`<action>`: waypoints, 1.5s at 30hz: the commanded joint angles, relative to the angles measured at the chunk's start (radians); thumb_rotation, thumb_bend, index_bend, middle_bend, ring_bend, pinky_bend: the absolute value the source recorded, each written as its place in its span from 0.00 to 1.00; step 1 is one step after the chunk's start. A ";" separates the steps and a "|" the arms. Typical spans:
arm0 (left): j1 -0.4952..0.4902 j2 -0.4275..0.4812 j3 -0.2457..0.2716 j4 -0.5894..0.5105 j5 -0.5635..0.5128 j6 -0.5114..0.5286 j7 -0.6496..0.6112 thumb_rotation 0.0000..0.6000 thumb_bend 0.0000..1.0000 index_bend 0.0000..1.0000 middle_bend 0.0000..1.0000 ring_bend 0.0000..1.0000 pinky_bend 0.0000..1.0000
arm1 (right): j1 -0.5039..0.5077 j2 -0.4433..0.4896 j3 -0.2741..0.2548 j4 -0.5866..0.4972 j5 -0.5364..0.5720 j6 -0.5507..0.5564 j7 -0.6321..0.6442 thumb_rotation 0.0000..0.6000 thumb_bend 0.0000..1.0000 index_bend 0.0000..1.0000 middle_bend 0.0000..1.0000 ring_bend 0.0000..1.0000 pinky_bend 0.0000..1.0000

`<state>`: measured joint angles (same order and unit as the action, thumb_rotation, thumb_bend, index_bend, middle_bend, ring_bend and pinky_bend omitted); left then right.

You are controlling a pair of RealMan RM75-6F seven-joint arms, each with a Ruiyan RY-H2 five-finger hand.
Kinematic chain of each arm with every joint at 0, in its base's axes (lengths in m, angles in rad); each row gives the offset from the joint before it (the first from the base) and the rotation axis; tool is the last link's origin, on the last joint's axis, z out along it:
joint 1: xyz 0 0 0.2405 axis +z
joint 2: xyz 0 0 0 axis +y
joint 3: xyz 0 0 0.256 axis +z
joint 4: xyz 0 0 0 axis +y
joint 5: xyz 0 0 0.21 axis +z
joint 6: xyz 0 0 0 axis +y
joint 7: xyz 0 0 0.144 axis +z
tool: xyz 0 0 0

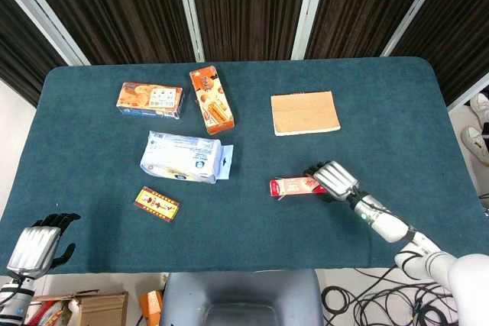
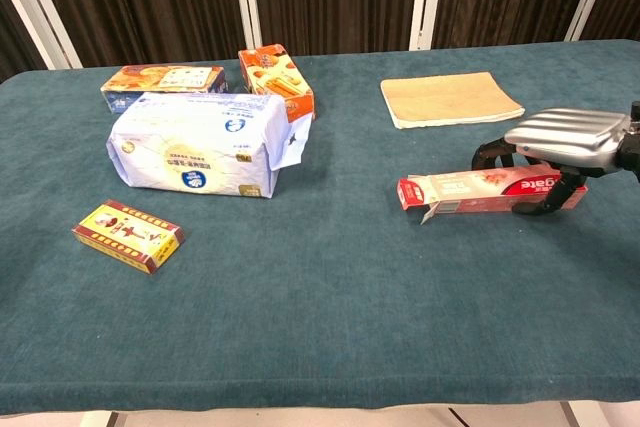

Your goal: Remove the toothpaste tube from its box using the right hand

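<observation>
Right robot hand [image 2: 560, 142] covers the toothpaste box's [image 2: 470, 190] far end; tube unseen

A lab-like test booth: teal-clothed table [image 1: 382, 89], dark curtains [image 1: 252, 5], floor cables [image 1: 374, 303].

You have two orange snack boxes [image 1: 150, 100] [image 1: 212, 99] at rear left, a white tissue pack [image 1: 182, 156] below them, a small red-yellow box [image 1: 157, 203] nearest, and a tan notebook [image 1: 305, 112] at rear right.

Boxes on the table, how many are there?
4: a toothpaste box under the right hand, two orange snack boxes at the back left, and a small red-and-yellow box front left.
</observation>
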<state>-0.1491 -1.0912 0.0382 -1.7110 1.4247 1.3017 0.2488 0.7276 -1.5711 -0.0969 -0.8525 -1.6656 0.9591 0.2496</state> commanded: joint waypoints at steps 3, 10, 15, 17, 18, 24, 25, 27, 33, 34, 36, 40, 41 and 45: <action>0.001 0.004 0.004 -0.005 0.008 0.001 0.000 1.00 0.36 0.31 0.33 0.27 0.42 | -0.007 0.005 -0.002 -0.009 0.000 0.009 -0.013 1.00 0.26 0.39 0.37 0.36 0.53; 0.005 0.006 0.007 -0.009 0.015 0.009 -0.002 1.00 0.36 0.31 0.33 0.27 0.42 | -0.011 0.033 0.008 -0.056 0.004 0.027 -0.047 1.00 0.26 0.39 0.37 0.36 0.53; 0.005 0.007 0.006 -0.009 0.014 0.007 -0.001 1.00 0.36 0.31 0.33 0.27 0.42 | -0.006 0.049 0.017 -0.085 0.006 0.030 -0.067 1.00 0.26 0.39 0.37 0.36 0.53; 0.005 0.008 0.005 -0.009 0.011 0.008 -0.002 1.00 0.36 0.31 0.33 0.27 0.42 | -0.003 0.055 0.017 -0.091 -0.003 0.038 -0.089 1.00 0.26 0.40 0.37 0.36 0.53; 0.006 0.008 0.005 -0.009 0.010 0.009 -0.002 1.00 0.36 0.31 0.33 0.27 0.42 | -0.002 0.056 0.017 -0.091 -0.007 0.043 -0.101 1.00 0.26 0.40 0.37 0.36 0.53; 0.010 0.013 0.005 -0.016 0.009 0.013 -0.005 1.00 0.36 0.31 0.33 0.27 0.42 | 0.007 0.059 0.007 -0.040 -0.108 0.168 -0.297 1.00 0.26 0.42 0.37 0.37 0.55; 0.010 0.013 0.005 -0.016 0.009 0.013 -0.004 1.00 0.36 0.31 0.33 0.27 0.42 | 0.011 0.062 0.003 -0.030 -0.139 0.203 -0.346 1.00 0.26 0.42 0.38 0.37 0.56; 0.009 0.013 0.005 -0.017 0.008 0.011 -0.002 1.00 0.36 0.31 0.33 0.27 0.42 | 0.017 0.069 -0.001 -0.021 -0.172 0.240 -0.404 1.00 0.26 0.43 0.38 0.37 0.57; 0.009 0.013 0.007 -0.020 0.009 0.009 0.002 1.00 0.36 0.31 0.33 0.27 0.42 | 0.038 0.113 0.001 -0.051 -0.229 0.283 -0.579 1.00 0.26 0.43 0.38 0.37 0.57; 0.009 0.013 0.007 -0.020 0.009 0.008 0.002 1.00 0.36 0.31 0.33 0.27 0.42 | 0.041 0.120 0.002 -0.054 -0.234 0.284 -0.601 1.00 0.26 0.43 0.38 0.37 0.57; 0.009 0.013 0.006 -0.020 0.008 0.008 0.003 1.00 0.36 0.31 0.33 0.27 0.42 | 0.047 0.130 0.004 -0.057 -0.246 0.285 -0.651 1.00 0.26 0.43 0.38 0.37 0.58; 0.008 0.013 0.006 -0.022 0.003 0.005 0.006 1.00 0.36 0.31 0.33 0.27 0.42 | 0.059 0.147 0.009 -0.061 -0.269 0.285 -0.753 1.00 0.26 0.42 0.38 0.37 0.57; 0.008 0.013 0.006 -0.022 0.003 0.003 0.007 1.00 0.36 0.31 0.33 0.27 0.42 | 0.061 0.151 0.011 -0.068 -0.268 0.282 -0.761 1.00 0.26 0.41 0.38 0.37 0.57; 0.007 0.013 0.006 -0.023 0.002 0.002 0.009 1.00 0.36 0.31 0.33 0.27 0.42 | 0.069 0.162 0.016 -0.088 -0.267 0.270 -0.779 1.00 0.26 0.38 0.38 0.36 0.57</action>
<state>-0.1422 -1.0783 0.0442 -1.7341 1.4262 1.3031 0.2576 0.7912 -1.4148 -0.0837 -0.9331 -1.9300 1.2336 -0.5211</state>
